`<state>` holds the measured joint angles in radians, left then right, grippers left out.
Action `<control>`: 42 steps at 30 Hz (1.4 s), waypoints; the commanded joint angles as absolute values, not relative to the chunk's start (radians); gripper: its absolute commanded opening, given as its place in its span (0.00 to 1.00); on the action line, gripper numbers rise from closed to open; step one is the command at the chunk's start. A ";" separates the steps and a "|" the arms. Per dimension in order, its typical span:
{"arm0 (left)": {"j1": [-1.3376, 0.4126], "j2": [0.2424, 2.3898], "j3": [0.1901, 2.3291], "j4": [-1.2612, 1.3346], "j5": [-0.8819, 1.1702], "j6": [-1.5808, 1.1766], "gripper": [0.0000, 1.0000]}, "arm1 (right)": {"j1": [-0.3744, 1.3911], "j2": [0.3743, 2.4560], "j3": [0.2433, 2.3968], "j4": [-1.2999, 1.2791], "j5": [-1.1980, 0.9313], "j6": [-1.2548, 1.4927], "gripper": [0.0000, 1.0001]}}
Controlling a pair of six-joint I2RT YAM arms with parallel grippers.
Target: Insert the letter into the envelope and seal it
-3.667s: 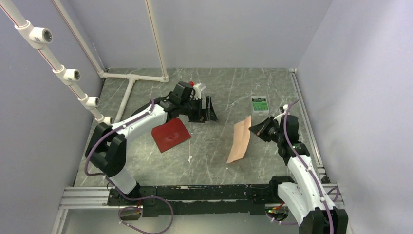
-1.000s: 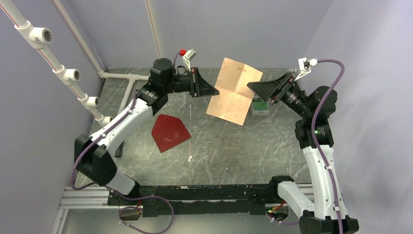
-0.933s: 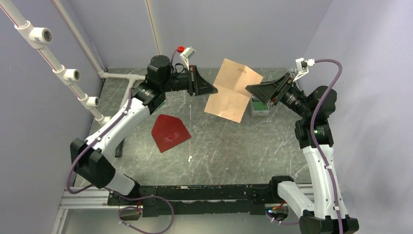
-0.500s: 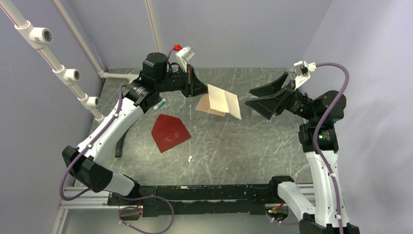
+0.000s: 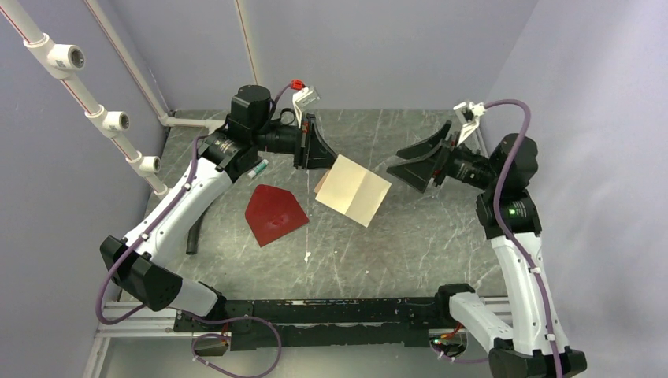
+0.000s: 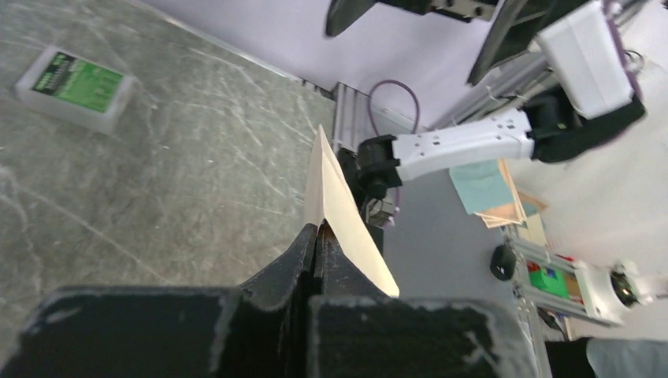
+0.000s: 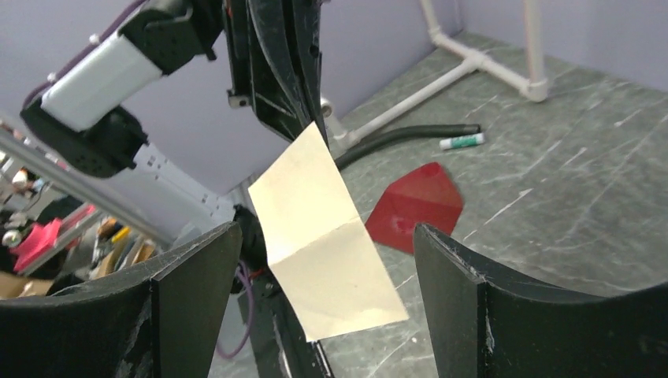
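Observation:
The letter (image 5: 352, 189), a pale tan sheet with a crease across its middle, hangs in the air above the table's centre. My left gripper (image 5: 321, 160) is shut on its upper left edge; in the left wrist view the jaws (image 6: 319, 230) pinch the letter (image 6: 340, 206) edge-on. My right gripper (image 5: 396, 163) stands wide open just right of the sheet, not touching it. In the right wrist view the letter (image 7: 315, 197) hangs between and beyond its fingers (image 7: 189, 276). The dark red envelope (image 5: 274, 213) lies flat on the table below left, also seen from the right wrist (image 7: 415, 206).
A small white-and-green box (image 6: 75, 87) lies on the table beyond the letter. A white pipe frame (image 5: 213, 126), a black hose (image 5: 193, 232) and a small glue stick (image 7: 461, 141) lie along the left side. Walls close the back and right.
The letter has been lifted from upright to hang higher and flatter from the left gripper. The right gripper now stands clear of its right edge, jaws spread.

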<state>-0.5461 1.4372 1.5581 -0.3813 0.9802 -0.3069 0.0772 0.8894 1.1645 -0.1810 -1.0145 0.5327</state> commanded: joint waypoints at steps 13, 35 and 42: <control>-0.545 1.391 1.605 -0.435 1.179 -0.220 0.02 | 0.367 1.012 1.255 -0.558 -1.019 0.150 0.41; -0.543 1.267 1.598 -0.726 -0.087 -0.071 0.79 | 0.366 1.053 1.276 -0.603 -0.807 0.165 0.00; -0.545 1.224 1.542 -0.534 0.610 -0.137 0.80 | 0.367 1.074 1.253 -0.516 -0.858 0.224 0.00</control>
<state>-0.5377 1.2678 1.5768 -0.7086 0.1822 -0.0769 0.3637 1.0843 1.2400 -0.6018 -0.8383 0.1776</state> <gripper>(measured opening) 0.792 0.010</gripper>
